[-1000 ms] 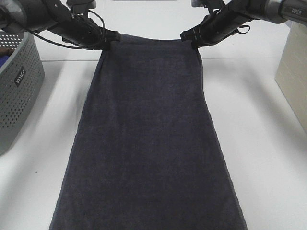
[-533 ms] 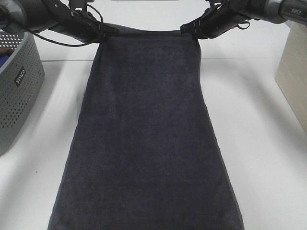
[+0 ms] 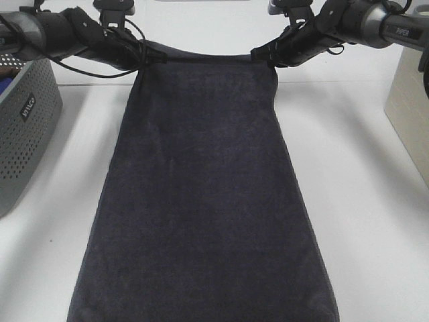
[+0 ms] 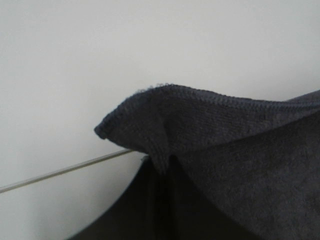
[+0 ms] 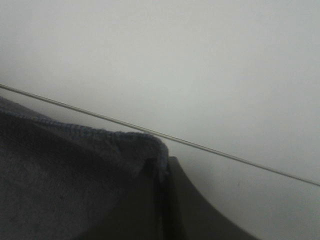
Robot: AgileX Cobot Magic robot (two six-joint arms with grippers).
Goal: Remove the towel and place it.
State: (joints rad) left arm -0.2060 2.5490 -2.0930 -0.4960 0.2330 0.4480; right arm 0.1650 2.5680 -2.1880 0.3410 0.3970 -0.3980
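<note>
The towel [image 3: 204,194] is held stretched by its two far corners, probably so it spreads flat for laying down; its length runs down the white table [image 3: 362,201] toward the near edge. It is dark charcoal terry with a hemmed end. The left gripper [image 3: 149,58] and right gripper [image 3: 263,54] are each clamped on a corner. A grey basket [image 3: 23,127] stands at the table's left edge.

One towel [image 3: 204,201], two pincers, left pincer [image 3: 149,57] and right pincer [image 3: 263,55], one grey basket [image 3: 23,127], one white table [image 3: 362,174]

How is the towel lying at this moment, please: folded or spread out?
Spread out: the towel hangs flat, held at its far corners by the left gripper and right gripper.
</note>
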